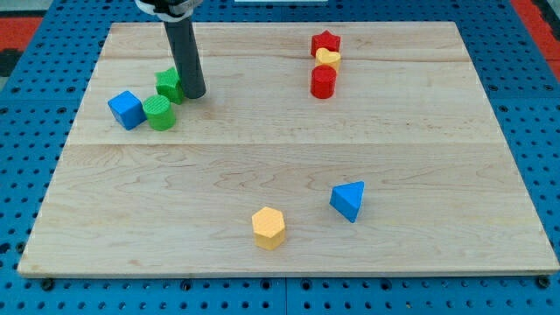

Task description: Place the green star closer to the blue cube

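Observation:
The green star (170,85) lies at the view's upper left on the wooden board. The blue cube (127,109) sits a little to its lower left. A green cylinder (159,114) stands between them, touching the cube's right side and just below the star. My tip (193,92) rests on the board right against the star's right side.
A red star (325,42), a yellow block (328,58) and a red cylinder (323,81) stand in a column at the view's top centre-right. A yellow hexagon (269,227) and a blue triangle (348,200) lie near the view's bottom. The board's edge (289,273) borders blue pegboard.

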Robot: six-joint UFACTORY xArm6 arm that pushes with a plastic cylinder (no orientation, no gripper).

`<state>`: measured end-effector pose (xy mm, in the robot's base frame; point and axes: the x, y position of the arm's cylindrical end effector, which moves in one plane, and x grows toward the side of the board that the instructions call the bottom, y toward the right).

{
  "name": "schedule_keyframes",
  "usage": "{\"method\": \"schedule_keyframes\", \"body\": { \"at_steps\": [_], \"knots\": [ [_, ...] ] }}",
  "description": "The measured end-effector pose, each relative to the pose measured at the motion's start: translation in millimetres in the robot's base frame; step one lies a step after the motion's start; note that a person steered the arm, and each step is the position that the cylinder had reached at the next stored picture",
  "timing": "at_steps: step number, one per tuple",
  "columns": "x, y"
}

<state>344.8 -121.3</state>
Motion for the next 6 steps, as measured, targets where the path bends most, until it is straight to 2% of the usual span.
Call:
{"method": "schedule_keyframes", "body": {
  "at_steps": [1,3,4,5,6],
  "knots": [
    [-34,-9],
    [-36,-116],
    [-55,-114],
    [-65,-69],
    [-57,-42]
  ]
}}
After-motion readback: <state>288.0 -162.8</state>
